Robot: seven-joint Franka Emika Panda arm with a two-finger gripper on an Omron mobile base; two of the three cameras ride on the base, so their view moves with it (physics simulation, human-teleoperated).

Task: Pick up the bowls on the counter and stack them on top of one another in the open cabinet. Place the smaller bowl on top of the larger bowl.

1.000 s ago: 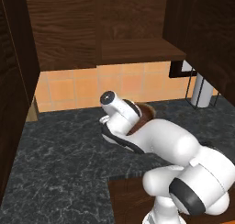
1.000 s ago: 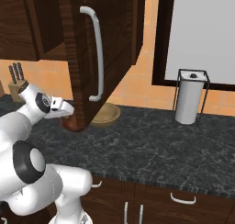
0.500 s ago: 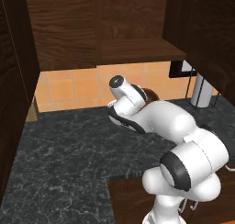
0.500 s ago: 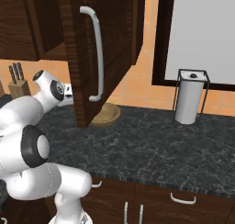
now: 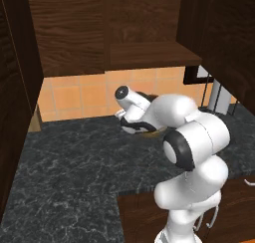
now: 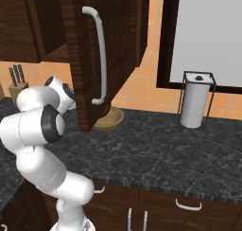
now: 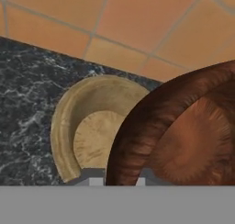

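Raised since a second ago, the arm lifts the small bowl [image 5: 144, 96] above the counter [image 5: 74, 157]. Right base view: tan bowl [image 6: 109, 119] on the counter. Hand view: end effector [image 7: 117, 181] pinching the small bowl's rim, tan bowl below.

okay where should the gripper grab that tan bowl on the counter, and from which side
Take the tan bowl by its thick rim, coming straight down from above, one finger inside and one outside. It sits upright on the counter, wide and shallow, so its open top is free; the brown bowl hides the right side.
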